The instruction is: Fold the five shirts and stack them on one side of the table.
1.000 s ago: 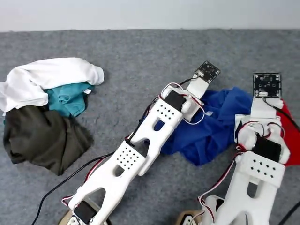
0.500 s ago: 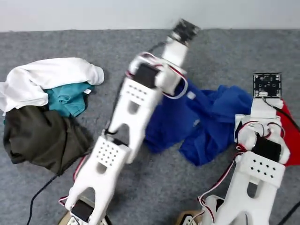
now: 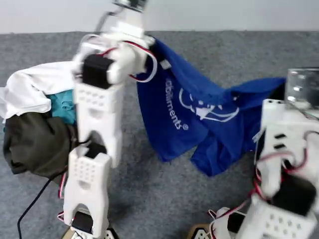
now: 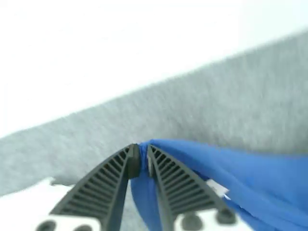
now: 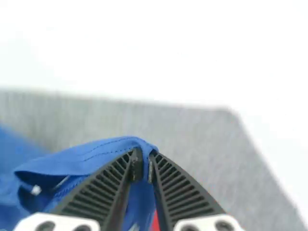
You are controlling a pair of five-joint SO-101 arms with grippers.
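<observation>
A blue shirt (image 3: 192, 117) with white print hangs stretched between both arms above the grey table. My left gripper (image 4: 141, 155) is shut on one edge of the blue shirt (image 4: 226, 168), held high at the back of the table, near the top middle of the high view. My right gripper (image 5: 143, 161) is shut on another edge of the blue shirt (image 5: 77, 166), at the right of the high view. A white shirt (image 3: 42, 84), a teal shirt (image 3: 62, 105) and a dark olive shirt (image 3: 35, 144) lie piled at the left. A strip of red shirt (image 5: 155, 222) shows under the right gripper.
The grey felt table surface (image 3: 164, 199) lies open in the middle front. The left arm's white links (image 3: 97, 119) rise beside the shirt pile. A pale wall (image 3: 224, 15) runs along the table's back edge.
My left arm has swung up, back and to the left, lifting the blue shirt off the table so that it spreads out. My right arm has also risen with its edge of the shirt.
</observation>
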